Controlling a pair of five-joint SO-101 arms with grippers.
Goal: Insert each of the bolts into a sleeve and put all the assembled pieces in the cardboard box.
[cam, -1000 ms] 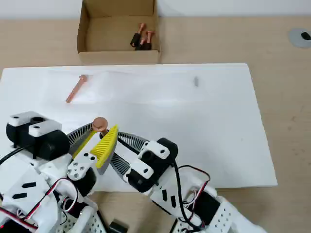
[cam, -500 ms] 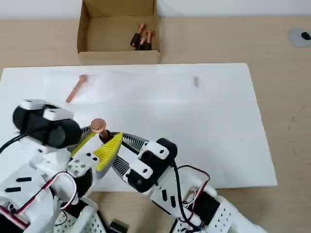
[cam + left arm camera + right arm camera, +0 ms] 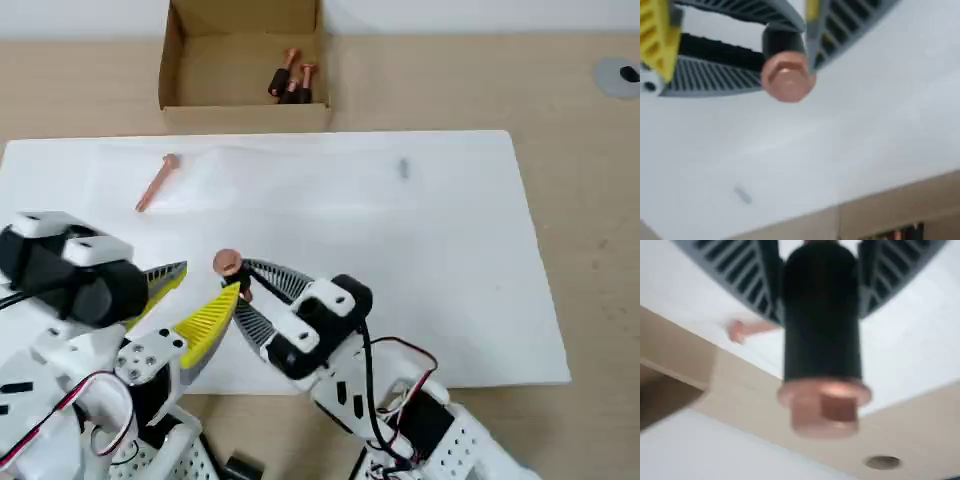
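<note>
Right gripper [image 3: 242, 280] clamps sleeved bolt [image 3: 228, 265]; left gripper [image 3: 209, 279] gapes empty alongside; loose bolt [image 3: 157, 182] beyond, cardboard box [image 3: 172, 70] farther off.

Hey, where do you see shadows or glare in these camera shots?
High view: even light, a faint sheen on the white sheet, the cardboard box shaded inside along its walls. Left wrist view: the copper bolt head catches a soft highlight. Right wrist view: the black sleeve looks dark and matte, no glare.
</note>
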